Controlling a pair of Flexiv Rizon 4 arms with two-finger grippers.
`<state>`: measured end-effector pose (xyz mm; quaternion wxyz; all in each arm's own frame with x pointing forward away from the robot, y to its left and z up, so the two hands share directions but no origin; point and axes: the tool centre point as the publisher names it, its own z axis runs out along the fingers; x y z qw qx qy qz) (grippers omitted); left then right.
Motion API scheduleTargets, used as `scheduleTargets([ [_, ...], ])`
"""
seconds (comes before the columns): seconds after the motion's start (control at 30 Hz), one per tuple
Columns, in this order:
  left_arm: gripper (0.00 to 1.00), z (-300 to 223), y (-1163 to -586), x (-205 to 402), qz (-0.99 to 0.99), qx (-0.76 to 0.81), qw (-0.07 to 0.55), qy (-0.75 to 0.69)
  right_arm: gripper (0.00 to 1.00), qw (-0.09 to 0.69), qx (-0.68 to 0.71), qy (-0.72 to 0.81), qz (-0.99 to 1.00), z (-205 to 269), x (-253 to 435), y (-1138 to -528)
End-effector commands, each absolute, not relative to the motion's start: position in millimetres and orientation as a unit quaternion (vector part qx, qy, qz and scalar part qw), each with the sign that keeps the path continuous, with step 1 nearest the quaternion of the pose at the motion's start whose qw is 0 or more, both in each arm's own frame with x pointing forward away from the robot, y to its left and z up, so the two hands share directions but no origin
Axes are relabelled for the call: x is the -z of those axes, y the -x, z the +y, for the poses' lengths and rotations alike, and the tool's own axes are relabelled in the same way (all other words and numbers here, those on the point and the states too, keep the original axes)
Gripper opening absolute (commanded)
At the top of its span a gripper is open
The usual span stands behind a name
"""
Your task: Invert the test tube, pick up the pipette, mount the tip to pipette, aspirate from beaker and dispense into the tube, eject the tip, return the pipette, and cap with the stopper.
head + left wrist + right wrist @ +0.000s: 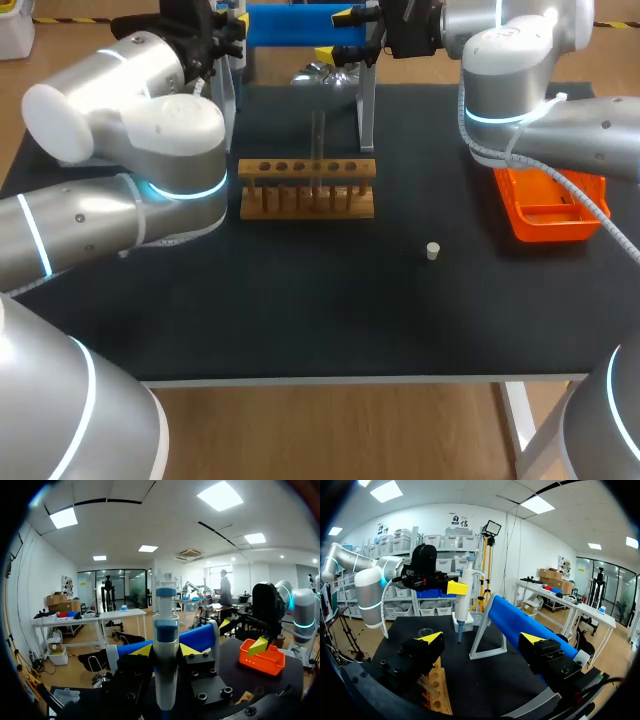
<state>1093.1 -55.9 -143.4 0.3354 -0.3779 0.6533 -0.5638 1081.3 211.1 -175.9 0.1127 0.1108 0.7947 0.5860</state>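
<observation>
Yellow-tipped, the left tool (165, 650) is clamped on the upright blue-and-white pipette (166, 630). Its arm is bent in at the head view's upper left. The right tool (482, 639) gapes wide, holding nothing. The test tube (318, 150) in the wooden rack (307, 187) is hard to make out. The stopper (432, 251) lies right of centre on the bench (300, 310).

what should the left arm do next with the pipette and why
Probably carry it to the blue stand and let go there: the left gripper has its fingers shut on the pipette, held up near the blue stand, and a tip already seems to be mounted.
</observation>
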Motion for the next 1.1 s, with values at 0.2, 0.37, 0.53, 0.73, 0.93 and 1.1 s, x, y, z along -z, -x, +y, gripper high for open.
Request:
scheduleTargets([
  [0.2,0.00,-56.4,-1094.4,144.1,0.652,0.565,0.335,0.377,1.00,0.113,-0.586,-0.111,0.795,210.7,175.7,-1081.0],
  [0.37,0.00,-56.0,-1097.1,145.3,0.651,0.563,0.337,0.381,1.00,0.113,-0.586,-0.111,0.795,210.7,175.7,-1081.0],
  [0.53,0.00,-53.6,-1104.2,149.3,0.646,0.556,0.344,0.395,1.00,0.113,-0.586,-0.111,0.795,210.7,175.7,-1081.0],
  [0.73,0.00,-51.3,-1115.5,156.2,0.641,0.541,0.352,0.416,1.00,0.113,-0.586,-0.111,0.795,210.7,175.7,-1081.0],
  [0.93,0.00,-54.5,-1124.9,159.7,0.632,0.534,0.358,0.433,1.00,0.113,-0.586,-0.111,0.795,210.7,175.7,-1081.0],
  [1.1,0.00,-57.9,-1129.5,161.2,0.625,0.528,0.365,0.445,1.00,0.113,-0.586,-0.111,0.795,210.7,175.7,-1081.0],
])
